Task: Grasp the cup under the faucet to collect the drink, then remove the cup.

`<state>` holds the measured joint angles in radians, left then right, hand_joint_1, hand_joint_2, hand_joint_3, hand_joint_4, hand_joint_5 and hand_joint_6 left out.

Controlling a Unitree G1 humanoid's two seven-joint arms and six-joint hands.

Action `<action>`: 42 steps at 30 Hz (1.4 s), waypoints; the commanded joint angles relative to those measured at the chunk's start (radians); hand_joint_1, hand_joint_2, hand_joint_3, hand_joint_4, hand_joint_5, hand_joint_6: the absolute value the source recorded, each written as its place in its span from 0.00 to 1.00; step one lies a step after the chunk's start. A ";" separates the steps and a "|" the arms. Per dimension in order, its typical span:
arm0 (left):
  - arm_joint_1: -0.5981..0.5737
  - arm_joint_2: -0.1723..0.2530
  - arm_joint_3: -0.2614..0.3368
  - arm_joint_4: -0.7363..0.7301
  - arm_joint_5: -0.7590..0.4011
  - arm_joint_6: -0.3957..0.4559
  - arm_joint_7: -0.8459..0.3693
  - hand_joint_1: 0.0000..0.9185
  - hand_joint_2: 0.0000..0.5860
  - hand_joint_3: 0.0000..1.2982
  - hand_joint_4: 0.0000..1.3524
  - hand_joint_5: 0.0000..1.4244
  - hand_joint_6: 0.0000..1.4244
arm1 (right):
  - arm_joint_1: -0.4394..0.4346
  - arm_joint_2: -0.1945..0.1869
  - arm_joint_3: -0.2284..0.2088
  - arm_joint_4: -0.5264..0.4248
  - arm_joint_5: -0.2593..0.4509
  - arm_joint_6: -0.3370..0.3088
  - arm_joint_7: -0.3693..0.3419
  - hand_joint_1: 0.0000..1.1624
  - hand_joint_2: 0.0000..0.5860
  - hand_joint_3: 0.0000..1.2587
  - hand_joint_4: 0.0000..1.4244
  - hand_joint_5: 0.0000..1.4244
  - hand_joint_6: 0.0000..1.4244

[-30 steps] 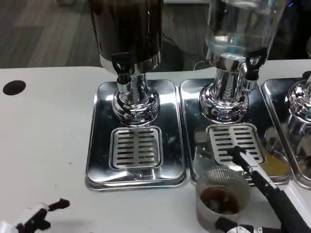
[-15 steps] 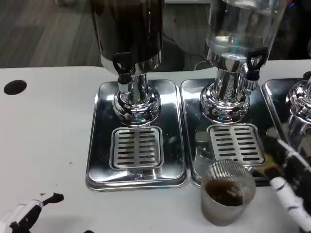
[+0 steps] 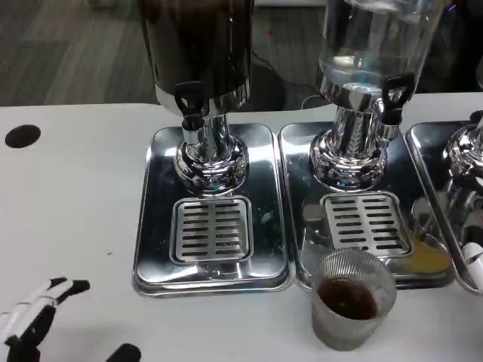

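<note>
The ribbed cup (image 3: 353,299) stands upright on the white table (image 3: 68,204), at the near edge of the middle drip tray (image 3: 302,249), with dark drink in its bottom. It sits nearer than the slotted grate (image 3: 367,222) and the black-handled faucet (image 3: 395,94) of the clear dispenser (image 3: 377,45). Nothing of mine touches it. My left hand (image 3: 34,317) hovers above the table at the near left corner, well apart from the cup, fingers loosely spread and holding nothing. Of my right hand (image 3: 473,258) I see just a white tip at the right edge, so I cannot tell whether it is spread or closed. The dark dispenser (image 3: 200,45) stands over the left tray (image 3: 155,226).
</note>
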<state>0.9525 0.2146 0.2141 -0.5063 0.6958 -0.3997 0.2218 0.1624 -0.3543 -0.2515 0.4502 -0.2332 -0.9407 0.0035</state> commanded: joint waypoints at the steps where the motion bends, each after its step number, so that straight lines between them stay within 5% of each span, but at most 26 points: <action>1: -0.017 -0.007 0.026 0.032 -0.008 -0.048 0.061 0.00 0.27 0.17 0.07 0.10 0.23 | 0.024 -0.038 -0.038 -0.078 -0.177 0.068 -0.132 0.48 1.00 0.17 0.04 0.00 0.00; 7: -0.047 0.012 0.051 0.041 0.057 -0.063 0.094 0.00 0.26 0.16 0.06 0.09 0.20 | 0.073 -0.043 -0.017 -0.166 -0.223 0.203 -0.158 0.48 1.00 0.17 0.02 0.00 0.00; 12: -0.079 0.047 0.040 -0.005 0.158 -0.005 0.006 0.00 0.21 0.12 0.04 0.08 0.18 | 0.116 -0.044 0.004 -0.253 -0.234 0.271 -0.159 0.48 0.99 0.17 0.02 0.00 0.00; 21: -0.062 0.052 0.052 -0.089 0.187 0.031 -0.061 0.00 0.17 0.14 0.08 0.11 0.20 | 0.185 -0.040 0.013 -0.346 -0.235 0.318 -0.163 0.47 0.94 0.16 0.02 0.00 0.00; 34: -0.011 0.065 0.130 -0.158 0.068 0.010 -0.140 0.00 0.16 0.31 0.24 0.31 0.37 | 0.237 -0.031 0.027 -0.427 -0.208 0.343 -0.152 0.47 0.88 0.17 0.04 0.00 0.00; 42: -0.009 0.068 0.163 -0.164 0.018 0.008 -0.185 0.00 0.18 0.44 0.46 0.55 0.62 | 0.244 -0.027 0.042 -0.450 -0.213 0.353 -0.154 0.47 0.85 0.17 0.04 0.00 0.00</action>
<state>0.9362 0.2688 0.3609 -0.6576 0.7430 -0.3928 0.0698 0.3983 -0.3874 -0.2161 0.0170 -0.4528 -0.5962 -0.1473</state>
